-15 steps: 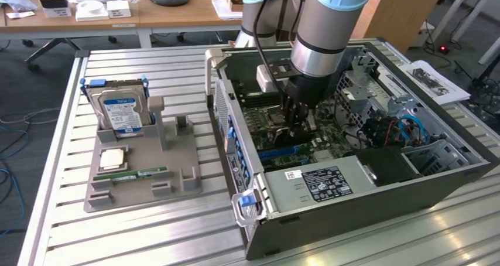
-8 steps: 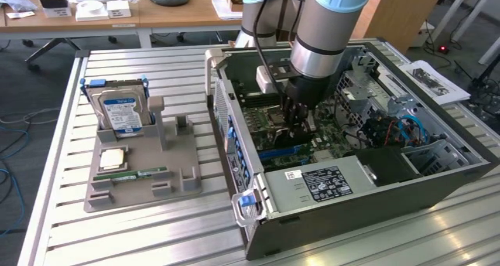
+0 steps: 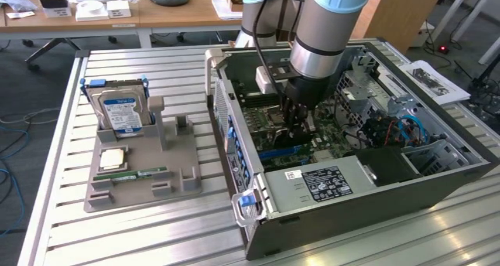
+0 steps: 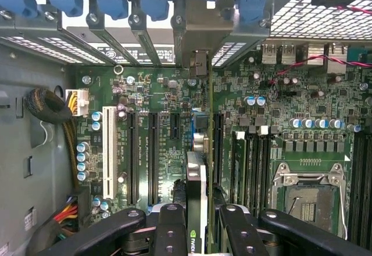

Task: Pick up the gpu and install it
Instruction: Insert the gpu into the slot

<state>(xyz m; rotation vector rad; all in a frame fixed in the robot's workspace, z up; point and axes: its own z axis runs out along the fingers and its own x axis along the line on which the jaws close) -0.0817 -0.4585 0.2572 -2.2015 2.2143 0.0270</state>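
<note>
**Gripper [image 4: 200, 218] has the gpu [image 4: 196, 206] down inside the case**

On the exterior view's left, the grey tray [image 3: 181, 187] carries an upright hard drive [image 3: 123, 113], a processor chip [image 3: 112, 159] and a green memory stick [image 3: 131, 175]. Right of it sits the open PC case [image 3: 375, 204], with the arm reaching down into it. In the wrist view the fingers [image 4: 170, 224] are pulled in narrow, pinching both faces of the card. It stands edge-on just over the motherboard [image 4: 174, 85], among the long black slots [image 4: 153, 151]. Can't tell if its edge touches one.
</note>
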